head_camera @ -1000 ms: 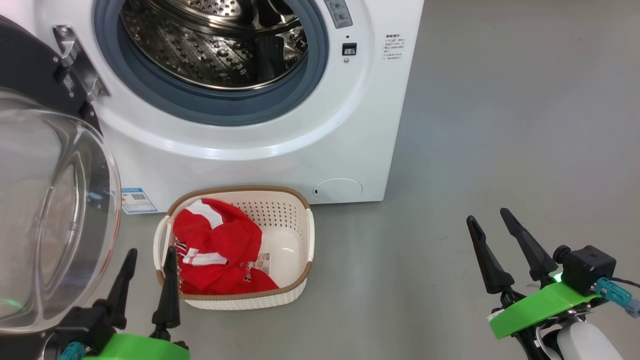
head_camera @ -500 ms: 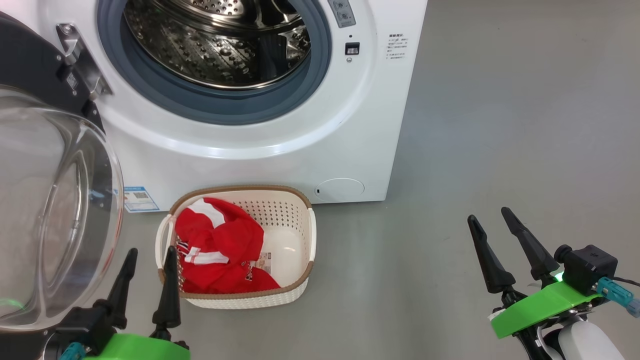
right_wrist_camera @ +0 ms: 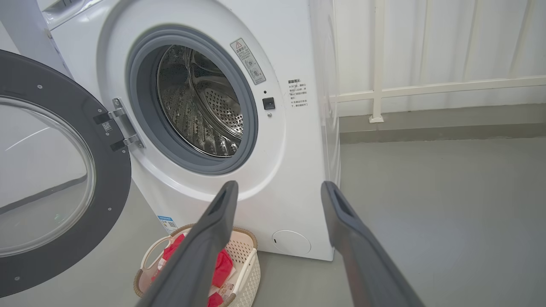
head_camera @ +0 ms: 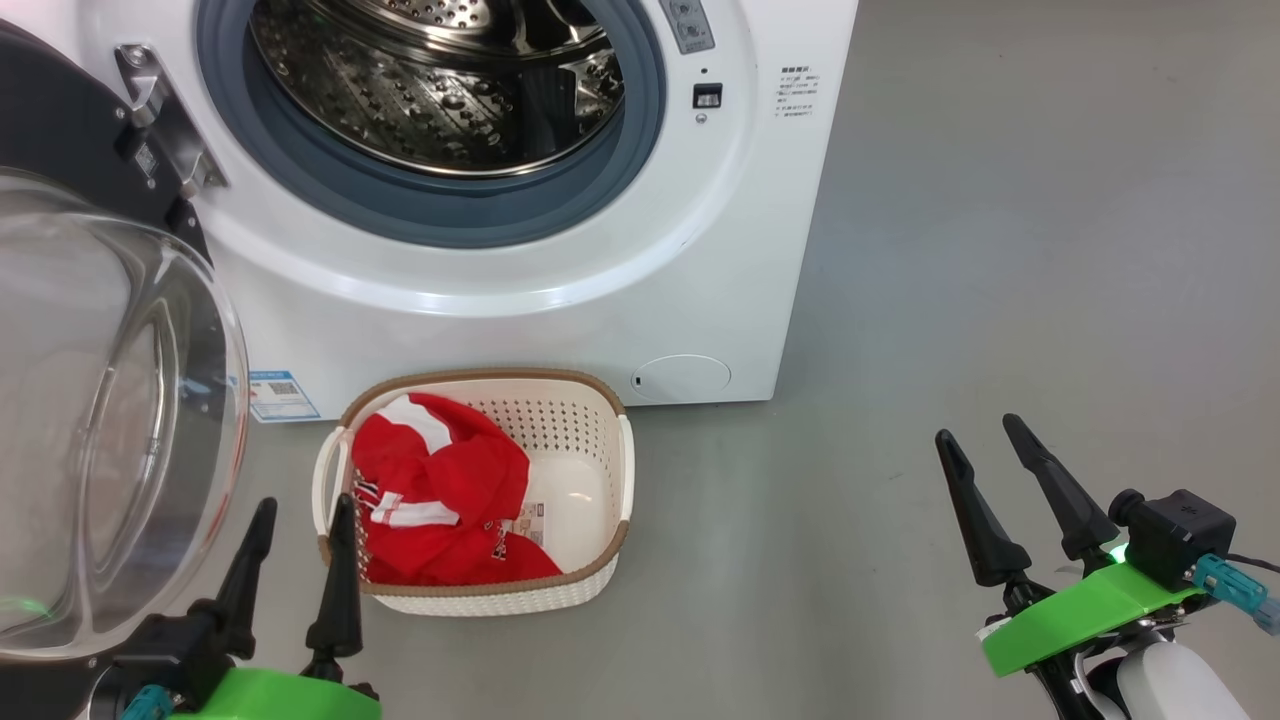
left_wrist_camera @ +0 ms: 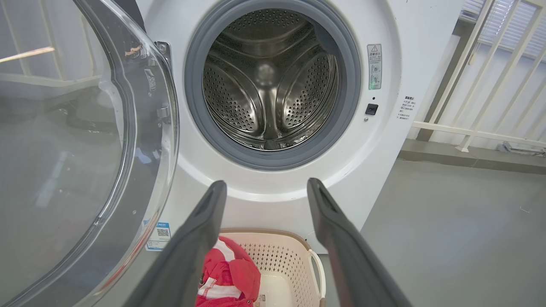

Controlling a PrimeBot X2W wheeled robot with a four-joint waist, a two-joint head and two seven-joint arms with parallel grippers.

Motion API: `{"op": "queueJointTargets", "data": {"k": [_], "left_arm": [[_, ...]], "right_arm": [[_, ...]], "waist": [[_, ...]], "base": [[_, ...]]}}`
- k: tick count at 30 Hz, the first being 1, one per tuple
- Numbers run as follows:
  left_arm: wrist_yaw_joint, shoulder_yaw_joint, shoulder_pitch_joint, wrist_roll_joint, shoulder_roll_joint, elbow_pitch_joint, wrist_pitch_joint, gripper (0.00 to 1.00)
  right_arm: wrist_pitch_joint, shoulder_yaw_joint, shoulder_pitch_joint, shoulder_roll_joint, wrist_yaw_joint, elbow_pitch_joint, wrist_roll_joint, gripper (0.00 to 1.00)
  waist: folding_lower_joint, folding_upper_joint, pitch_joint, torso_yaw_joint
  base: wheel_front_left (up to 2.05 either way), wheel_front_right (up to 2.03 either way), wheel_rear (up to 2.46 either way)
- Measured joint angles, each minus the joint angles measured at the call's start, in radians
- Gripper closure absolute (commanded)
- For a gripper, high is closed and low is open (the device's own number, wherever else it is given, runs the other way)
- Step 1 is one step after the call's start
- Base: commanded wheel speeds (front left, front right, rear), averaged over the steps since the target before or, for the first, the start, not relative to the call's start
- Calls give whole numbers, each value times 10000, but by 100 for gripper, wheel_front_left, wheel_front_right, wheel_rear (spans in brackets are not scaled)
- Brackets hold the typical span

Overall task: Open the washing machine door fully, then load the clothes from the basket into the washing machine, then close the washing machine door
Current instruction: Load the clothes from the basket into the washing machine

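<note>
We see the washing machine door (head_camera: 110,420) swung out to the left on its hinge (head_camera: 160,120), its glass bowl bulging along the left edge of the head view. The mouth of the steel drum (head_camera: 430,110) stands uncovered, and the grey gasket (head_camera: 420,215) shows all round it.

The basket (head_camera: 600,560) sits on the floor (head_camera: 1000,250) just in front of the lower front edge of the washing machine (head_camera: 520,330), below the drum mouth, between the blue label (head_camera: 280,397) and the round cap (head_camera: 680,378). The clothes (head_camera: 440,490) lie heaped against its left wall. Its right half is bare.

Our left gripper (head_camera: 305,503) hovers with its fingers spread wide and nothing between them. One fingertip crosses the basket's near left corner in the head view, and the other is close to the rim of the door's glass. We cannot tell whether either touches.

Our right gripper (head_camera: 978,432) is also spread wide and empty, over bare floor well to the right of the basket. From the machine's right edge the floor runs open as far as a white railing (right_wrist_camera: 426,89).
</note>
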Motion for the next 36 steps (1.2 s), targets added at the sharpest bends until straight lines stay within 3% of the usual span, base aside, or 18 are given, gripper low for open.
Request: {"op": "queueJointTargets", "data": {"k": [14, 36], "left_arm": [[-12, 23, -2, 73, -23, 35, 0, 0], [-86, 21, -14, 73, -29, 107, 0, 0]], "right_arm": [[0, -12, 0, 4, 0, -12, 0, 0], [0, -50, -1, 54, 0, -33, 0, 0]], "waist": [[0, 0, 122, 32], [0, 0, 222, 38]], "base": [[12, -12, 0], [105, -105, 0]]}}
